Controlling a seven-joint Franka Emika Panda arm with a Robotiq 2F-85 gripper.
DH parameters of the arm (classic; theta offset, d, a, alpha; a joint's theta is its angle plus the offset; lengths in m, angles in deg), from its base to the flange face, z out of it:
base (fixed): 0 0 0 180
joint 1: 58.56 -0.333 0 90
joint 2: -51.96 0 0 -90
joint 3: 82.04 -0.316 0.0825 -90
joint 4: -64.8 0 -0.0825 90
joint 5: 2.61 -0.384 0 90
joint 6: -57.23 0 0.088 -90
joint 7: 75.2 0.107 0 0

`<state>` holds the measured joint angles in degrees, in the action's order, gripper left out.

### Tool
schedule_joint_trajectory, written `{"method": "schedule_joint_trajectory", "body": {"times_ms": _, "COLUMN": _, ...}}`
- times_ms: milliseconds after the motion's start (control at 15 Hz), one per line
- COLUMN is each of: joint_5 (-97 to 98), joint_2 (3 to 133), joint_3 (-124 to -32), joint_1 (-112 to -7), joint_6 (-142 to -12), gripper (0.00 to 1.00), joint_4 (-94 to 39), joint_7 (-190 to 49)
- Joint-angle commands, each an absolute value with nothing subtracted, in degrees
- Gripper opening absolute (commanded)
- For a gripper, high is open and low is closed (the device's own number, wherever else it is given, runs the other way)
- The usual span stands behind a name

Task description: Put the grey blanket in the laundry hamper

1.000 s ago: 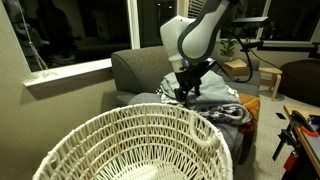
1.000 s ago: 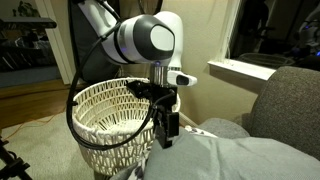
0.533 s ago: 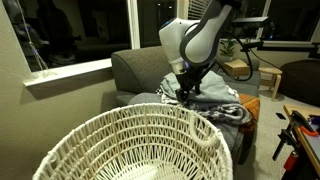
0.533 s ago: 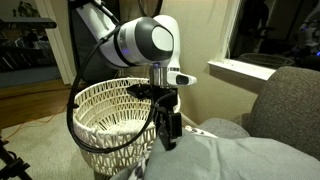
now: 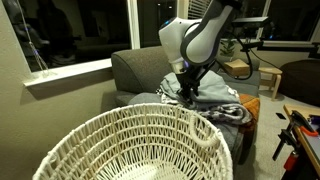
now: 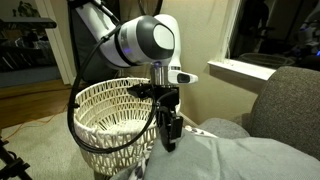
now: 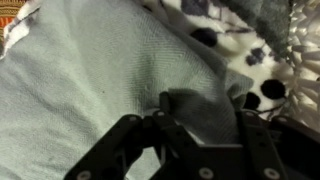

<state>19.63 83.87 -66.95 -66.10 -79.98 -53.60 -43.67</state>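
The grey blanket (image 7: 90,70) lies in soft folds on the sofa seat and fills most of the wrist view; it also shows in both exterior views (image 5: 212,90) (image 6: 235,155). My gripper (image 7: 205,105) points down into it, and a raised fold of the fabric lies between its half-open, still-closing fingers (image 7: 165,102). From outside, the gripper (image 5: 185,95) (image 6: 170,143) is pressed into the blanket's edge nearest the hamper. The laundry hamper (image 5: 100,122) (image 6: 100,105), a big white woven basket, stands on the floor beside the sofa.
A black-and-white spotted blanket (image 7: 230,35) (image 5: 236,112) lies under and beside the grey one. The dark grey sofa (image 5: 135,68) (image 6: 295,100) backs it. A white window sill (image 5: 65,75) (image 6: 240,70) runs along the wall. A cable (image 6: 72,110) loops from the arm.
The jaws are closing in on a fold of the grey blanket. The arm has stayed almost in place, dipping slightly into the fabric.
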Motion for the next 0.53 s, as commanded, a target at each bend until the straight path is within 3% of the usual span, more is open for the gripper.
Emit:
{"method": "schedule_joint_trajectory", "body": {"times_ms": 0, "joint_5": 22.0, "joint_2": 81.5, "joint_3": -65.6, "joint_1": -67.7, "joint_6": -79.8, "gripper": 0.21, "joint_4": -55.1, "joint_7": -40.7}}
{"method": "schedule_joint_trajectory", "body": {"times_ms": 200, "joint_5": 22.6, "joint_2": 79.3, "joint_3": -65.7, "joint_1": -67.8, "joint_6": -80.0, "gripper": 0.03, "joint_4": -56.2, "joint_7": -40.1}}
{"method": "schedule_joint_trajectory", "body": {"times_ms": 467, "joint_5": 22.4, "joint_2": 74.3, "joint_3": -65.9, "joint_1": -67.2, "joint_6": -79.7, "gripper": 0.00, "joint_4": -57.8, "joint_7": -40.6}}
